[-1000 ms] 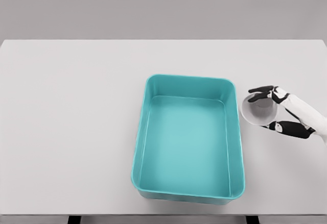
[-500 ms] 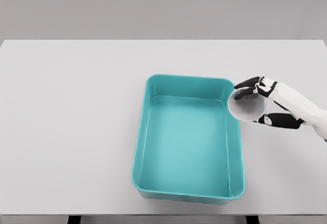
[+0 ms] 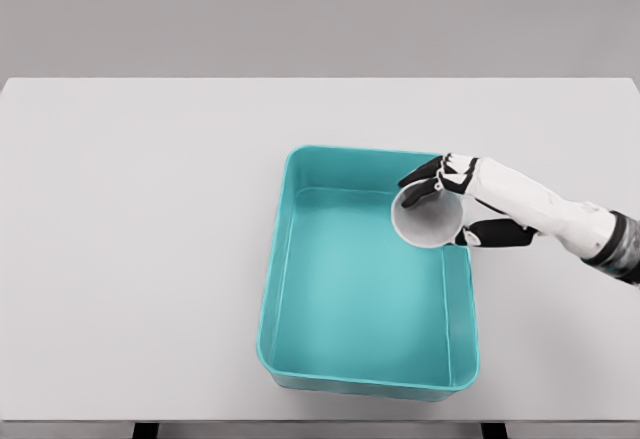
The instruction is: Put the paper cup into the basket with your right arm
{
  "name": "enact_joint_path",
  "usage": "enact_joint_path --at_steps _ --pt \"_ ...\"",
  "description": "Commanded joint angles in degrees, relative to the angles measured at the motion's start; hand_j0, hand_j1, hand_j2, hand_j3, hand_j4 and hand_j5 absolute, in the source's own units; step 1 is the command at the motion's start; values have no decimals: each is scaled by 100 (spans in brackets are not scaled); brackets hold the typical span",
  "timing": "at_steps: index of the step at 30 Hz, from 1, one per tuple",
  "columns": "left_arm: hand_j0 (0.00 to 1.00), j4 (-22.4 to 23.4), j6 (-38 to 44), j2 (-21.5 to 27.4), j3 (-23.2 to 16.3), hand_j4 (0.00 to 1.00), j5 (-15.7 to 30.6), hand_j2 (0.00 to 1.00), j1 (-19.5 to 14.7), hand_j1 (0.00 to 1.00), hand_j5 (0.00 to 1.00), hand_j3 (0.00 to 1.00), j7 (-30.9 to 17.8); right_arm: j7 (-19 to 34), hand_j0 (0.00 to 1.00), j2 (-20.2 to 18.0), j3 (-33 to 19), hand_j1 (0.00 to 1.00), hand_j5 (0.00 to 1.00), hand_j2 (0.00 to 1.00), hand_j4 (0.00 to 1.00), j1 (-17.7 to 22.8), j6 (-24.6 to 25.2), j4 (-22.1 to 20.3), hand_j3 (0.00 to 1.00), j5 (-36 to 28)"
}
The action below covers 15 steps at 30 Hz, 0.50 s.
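The white paper cup (image 3: 427,219) is held tilted, its open mouth facing me, over the right rear part of the teal basket (image 3: 282,259). My right hand (image 3: 452,202) is shut on the cup, black fingertips (image 3: 420,174) curled over its top and the thumb under it. The right arm reaches in from the right edge across the basket's right wall. The basket's inside is bare. My left arm does not show.
The basket stands on a wide light grey table (image 3: 130,239), a little right of its middle. The table's front edge runs just below the basket's near wall.
My right hand has carried the cup leftward, from beside the basket's right wall to above its inside. The basket has stayed in place.
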Motion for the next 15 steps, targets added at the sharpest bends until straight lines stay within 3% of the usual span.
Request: enact_joint_path --at_steps 1,15 --pt "100 -1 0 0 1 100 -1 100 0 100 100 100 -1 -3 62 1 166 62 62 62 62 -9 16 -3 62 -44" --pt "100 -1 0 0 1 100 -1 100 0 100 100 100 -1 -3 63 -26 1098 63 63 63 63 -501 16 58 63 606"
